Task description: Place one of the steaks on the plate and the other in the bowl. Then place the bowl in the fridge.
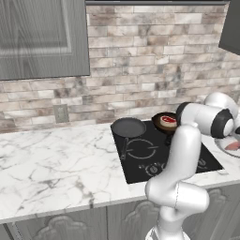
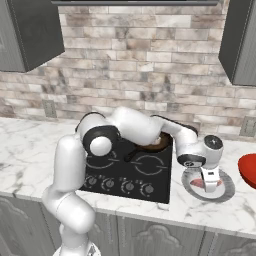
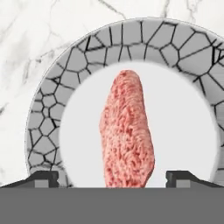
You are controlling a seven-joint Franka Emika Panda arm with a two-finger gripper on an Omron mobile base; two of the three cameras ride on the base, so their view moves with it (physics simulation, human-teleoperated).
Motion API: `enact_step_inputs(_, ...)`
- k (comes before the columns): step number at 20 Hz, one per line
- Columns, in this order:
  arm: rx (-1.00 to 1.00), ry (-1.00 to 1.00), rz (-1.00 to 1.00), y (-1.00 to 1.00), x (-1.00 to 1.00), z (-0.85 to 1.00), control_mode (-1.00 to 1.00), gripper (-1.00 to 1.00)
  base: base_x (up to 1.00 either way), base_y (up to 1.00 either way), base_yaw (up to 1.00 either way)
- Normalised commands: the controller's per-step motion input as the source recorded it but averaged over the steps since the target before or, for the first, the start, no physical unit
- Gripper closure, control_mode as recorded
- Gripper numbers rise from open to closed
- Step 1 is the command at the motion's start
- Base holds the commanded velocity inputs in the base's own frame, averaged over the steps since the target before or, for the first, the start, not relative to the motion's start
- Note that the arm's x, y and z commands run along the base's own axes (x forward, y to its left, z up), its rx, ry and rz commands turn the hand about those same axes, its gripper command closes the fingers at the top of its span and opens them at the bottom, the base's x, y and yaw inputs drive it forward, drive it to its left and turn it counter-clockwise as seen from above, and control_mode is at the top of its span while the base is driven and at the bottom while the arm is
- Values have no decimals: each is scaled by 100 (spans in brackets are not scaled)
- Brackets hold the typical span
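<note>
Steak (image 3: pixel 127 131) lay on the plate (image 3: pixel 48 118), gripper (image 3: pixel 112 178) jaws apart at 6 o'clock of it; lifting off carelessly risked snagging and dragging it.

Kitchen setting. A white marble counter (image 1: pixel 51 159) with grey veining runs along a brick backsplash (image 1: pixel 154 56) of pale, weathered tones. Grey panelled wall cupboards (image 1: pixel 42 37) hang above; matching carved base cupboards (image 2: pixel 150 235) sit below. A black cooktop (image 1: pixel 150 157) is set into the counter. A wall outlet (image 1: pixel 61 113) interrupts the brick.
</note>
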Motion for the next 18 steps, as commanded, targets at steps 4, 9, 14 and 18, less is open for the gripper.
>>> enact_step_inputs(4, 0, -29, 2, 37, -23, 70, -100, -100, 0, 0, 0)
enact_step_inputs(9, 0, -18, 6, 65, -6, 66, -100, -100, 0, 0, 0)
enact_step_inputs(14, -1, -7, 7, 68, 0, 62, -100, -100, 0, 0, 0)
enact_step_inputs(18, -3, 1, 4, 51, 0, 57, -100, -100, 0, 0, 0)
